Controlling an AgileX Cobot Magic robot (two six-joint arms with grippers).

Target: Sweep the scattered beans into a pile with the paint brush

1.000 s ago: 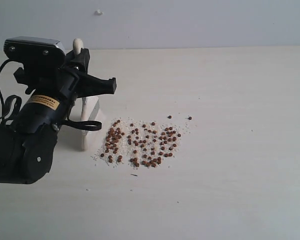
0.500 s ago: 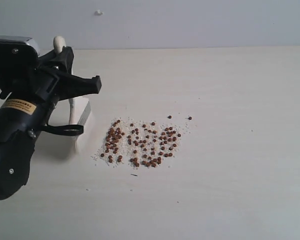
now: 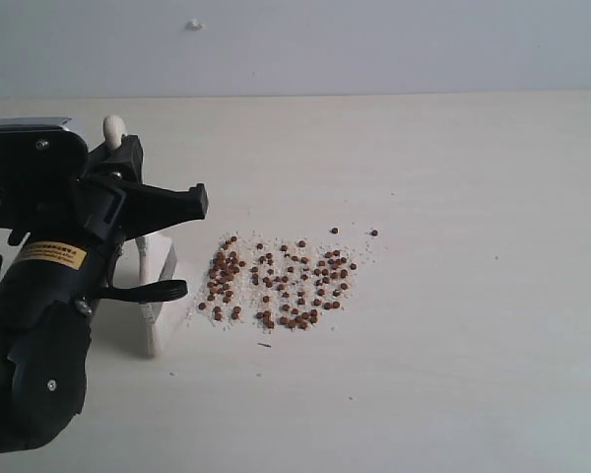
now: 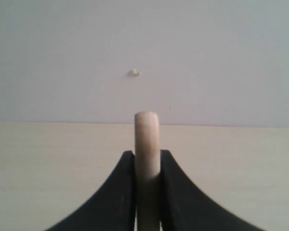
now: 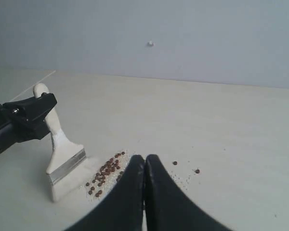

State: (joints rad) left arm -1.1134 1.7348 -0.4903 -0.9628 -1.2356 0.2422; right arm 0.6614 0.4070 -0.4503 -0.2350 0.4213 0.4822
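Note:
The beans (image 3: 281, 281), small reddish-brown ones among whitish crumbs, lie in a loose flat patch rather than a tight pile, with two strays (image 3: 374, 233) at its far right. The paint brush (image 3: 156, 286) stands upright just left of the patch, bristles down on the table and a small gap from the nearest beans. My left gripper (image 3: 120, 158) is shut on its pale wooden handle (image 4: 147, 134) near the top. My right gripper (image 5: 145, 159) is shut and empty, held high, well away from the beans (image 5: 106, 175); it is out of the exterior view. The right wrist view also shows the brush (image 5: 62, 154).
The pale table (image 3: 473, 345) ends at a grey wall (image 3: 374, 44) behind, which bears a small white speck (image 3: 194, 24). The black left arm (image 3: 39, 335) fills the front left corner.
The left arm has carried the brush left, away from the bean patch, then toward the front of the table. The beans and the right gripper have not moved.

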